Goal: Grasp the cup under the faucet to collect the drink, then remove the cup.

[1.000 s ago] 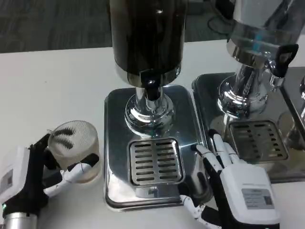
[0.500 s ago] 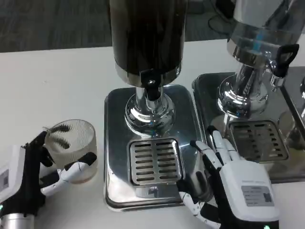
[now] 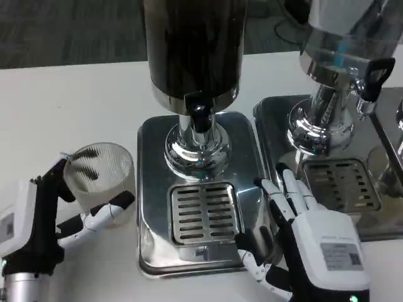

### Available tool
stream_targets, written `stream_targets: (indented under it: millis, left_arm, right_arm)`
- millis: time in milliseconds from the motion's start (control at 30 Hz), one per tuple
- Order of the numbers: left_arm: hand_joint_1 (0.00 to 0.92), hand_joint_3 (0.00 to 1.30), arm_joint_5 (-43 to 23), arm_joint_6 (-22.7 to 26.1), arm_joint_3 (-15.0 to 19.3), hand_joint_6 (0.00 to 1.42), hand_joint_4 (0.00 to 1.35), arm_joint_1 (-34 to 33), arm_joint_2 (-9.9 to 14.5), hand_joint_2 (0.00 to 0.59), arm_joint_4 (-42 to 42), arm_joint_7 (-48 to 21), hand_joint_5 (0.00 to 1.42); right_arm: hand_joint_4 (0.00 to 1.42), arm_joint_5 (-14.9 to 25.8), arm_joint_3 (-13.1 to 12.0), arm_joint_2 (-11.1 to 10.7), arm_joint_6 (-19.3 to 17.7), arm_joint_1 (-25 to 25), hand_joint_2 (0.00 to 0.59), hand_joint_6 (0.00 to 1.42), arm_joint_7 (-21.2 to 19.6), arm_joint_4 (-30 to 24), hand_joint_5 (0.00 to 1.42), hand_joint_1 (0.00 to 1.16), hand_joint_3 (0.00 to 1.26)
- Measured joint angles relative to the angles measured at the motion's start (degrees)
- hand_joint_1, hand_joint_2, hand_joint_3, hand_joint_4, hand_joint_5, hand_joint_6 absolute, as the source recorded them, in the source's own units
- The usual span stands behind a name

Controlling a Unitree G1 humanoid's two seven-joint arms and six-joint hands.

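The cup point(image 3: 101, 179), clear and ribbed, is held above the white worktop point(image 3: 69, 100) left of the dispenser tray point(image 3: 154, 251), away from the faucet point(image 3: 199, 118). Your left hand point(image 3: 50, 211) wraps it, fingers on its sides. Your right hand point(image 3: 302, 233) rests with fingers spread, holding nothing, by the drip grate point(image 3: 204, 212).

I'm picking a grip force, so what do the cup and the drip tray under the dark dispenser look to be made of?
The cup, held by the left hand, looks like clear, ribbed plastic, possibly glass: the table shows through its wall. The drip tray looks like polished stainless steel: mirror-bright, with reflections, and a slotted metal grate of duller finish.
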Motion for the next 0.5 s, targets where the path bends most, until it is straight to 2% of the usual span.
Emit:
stream_targets:
  millis: [167,500]
  left_arm:
    - [0.406,0.45,1.6,-0.2,-1.1,0.84,0.61,-0.3,-0.1,0.165,-1.0,-0.1,0.81]
    - [0.414,0.46,6.7,-0.3,-7.4,0.84,0.60,-4.0,-2.0,0.162,-0.4,-0.8,0.81]
  right_arm:
    - [0.00,0.0,0.0,0.4,0.0,-0.1,0.341,0.37,-1.2,0.2,0.10,0.42,0.14]
    - [0.00,0.1,-0.3,1.0,1.0,0.1,0.342,0.37,-1.8,0.2,0.10,0.42,0.13]
